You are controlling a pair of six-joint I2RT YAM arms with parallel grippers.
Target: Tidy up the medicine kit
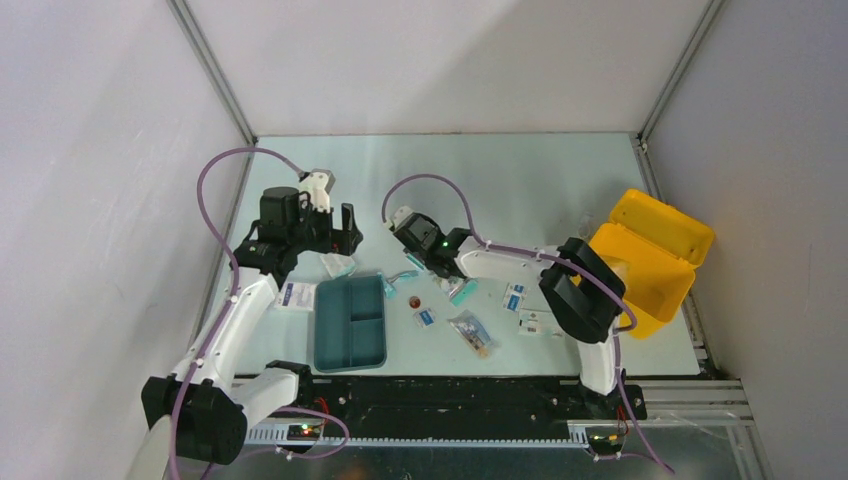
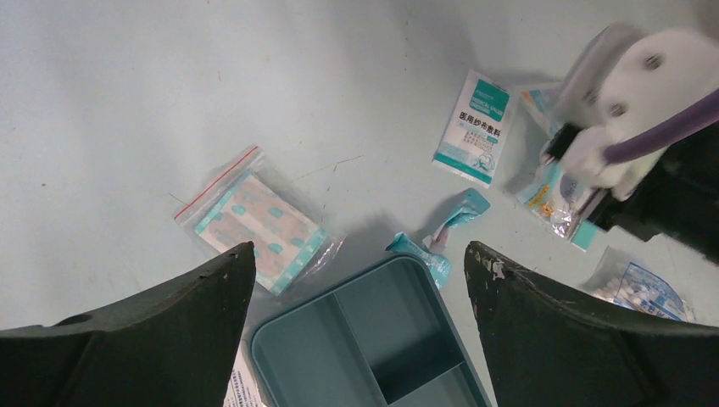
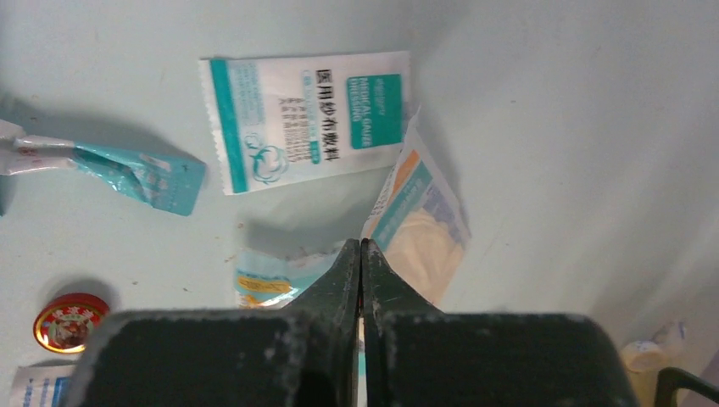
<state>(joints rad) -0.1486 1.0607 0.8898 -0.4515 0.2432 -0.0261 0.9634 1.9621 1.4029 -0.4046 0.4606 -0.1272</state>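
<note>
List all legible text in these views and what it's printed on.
"医用纱布敷料": large print on the white-and-teal gauze packet.
"MEDICAL GAUZE DRESSING": teal panel on the same packet.
Too small or blurred to read: that packet's fine print, the sachet pinched in the right gripper, the red tin, and the blue-and-white packet.

Soft, even light from above casts faint shadows; wrist views are slightly blurred up close

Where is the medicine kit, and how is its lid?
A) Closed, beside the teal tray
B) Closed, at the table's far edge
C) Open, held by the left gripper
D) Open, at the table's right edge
D: the yellow medicine kit stands with its lid swung open at the right edge of the table, well apart from the teal tray.
</note>
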